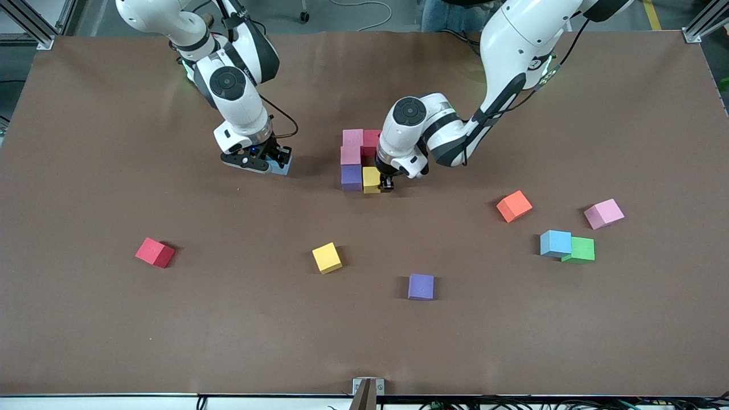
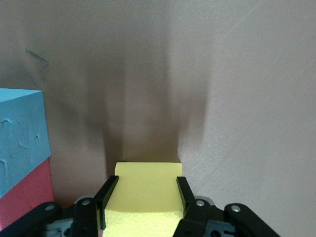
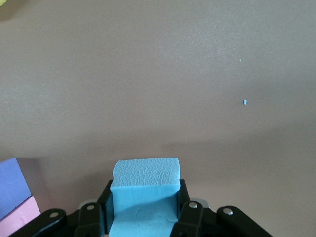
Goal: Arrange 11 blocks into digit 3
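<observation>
Figure: I see a partial cluster (image 1: 360,159) of pink, red, purple, yellow matte foam cubes
Left gripper (image 1: 386,183): bent low, clamping yellow foam cube (image 1: 371,179) at the cluster
Right gripper (image 1: 267,162): raised, clenched on light-blue foam cube (image 1: 282,165)

Two arms: glossy white shells, dark grey round joint caps, black cables alongside. Black grippers, left (image 1: 388,185) and right (image 1: 267,165), silver screws at finger hinges.

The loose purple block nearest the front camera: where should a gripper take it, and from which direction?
Come straight down on the purple block and close on two opposite side faces. It lies flat, nearly square to the table edge, with bare table all round, so either pair of faces should do. Both grippers are occupied with other blocks.
</observation>
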`<state>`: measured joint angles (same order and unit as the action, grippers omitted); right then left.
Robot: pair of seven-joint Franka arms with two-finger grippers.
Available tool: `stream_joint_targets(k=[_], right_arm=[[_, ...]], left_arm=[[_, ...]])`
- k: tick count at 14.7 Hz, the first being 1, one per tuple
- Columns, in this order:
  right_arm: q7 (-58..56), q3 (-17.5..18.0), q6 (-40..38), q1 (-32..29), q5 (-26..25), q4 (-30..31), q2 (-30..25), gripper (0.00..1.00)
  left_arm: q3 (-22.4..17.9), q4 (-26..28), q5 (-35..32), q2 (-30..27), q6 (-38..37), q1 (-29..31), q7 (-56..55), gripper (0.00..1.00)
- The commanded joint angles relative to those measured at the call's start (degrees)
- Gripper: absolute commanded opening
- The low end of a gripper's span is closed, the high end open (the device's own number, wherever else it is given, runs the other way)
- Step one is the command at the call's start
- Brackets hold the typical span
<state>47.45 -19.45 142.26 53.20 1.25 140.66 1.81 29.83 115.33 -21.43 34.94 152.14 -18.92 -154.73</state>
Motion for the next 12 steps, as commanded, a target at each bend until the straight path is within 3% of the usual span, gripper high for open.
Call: stream_joint_targets(k=[1,5,7,10,11,12], right_arm=[[0.10,0.37,0.39,-0.91,-0.90,-0.21,0.03,0.00],[0.10,0.37,0.30,-0.91,-0.90,-0.21,0.30,0.00],[0.10,0.37,0.39,-1.08,-0.90,-0.21,0.39,0.01],[0.10,0.37,0.48,-1.43,-0.99,-0.21,0.47,0.00],[0.10,0.37,0.48,-1.43,-0.99,-0.21,0.47,0.01],[0.10,0.37,0.48,-1.43,-0.99,-0.21,0.47,0.01]], left_arm=[[-0.39,-2.12,-1.94,2.32,1.32,-0.94,-1.54,0.16],[-0.39,-2.91,-2.82,3.11,1.23,-1.03,-1.45,0.17],[-0.39,-2.91,-2.82,3.11,1.14,-1.03,-1.45,0.23],[-0.39,-2.91,-3.43,3.11,0.88,-1.03,-1.19,0.59],[-0.39,-2.91,-3.70,3.03,0.71,-1.03,-1.10,0.76],[-0.39,-2.91,-3.70,2.94,0.70,-1.03,-0.92,0.99]])
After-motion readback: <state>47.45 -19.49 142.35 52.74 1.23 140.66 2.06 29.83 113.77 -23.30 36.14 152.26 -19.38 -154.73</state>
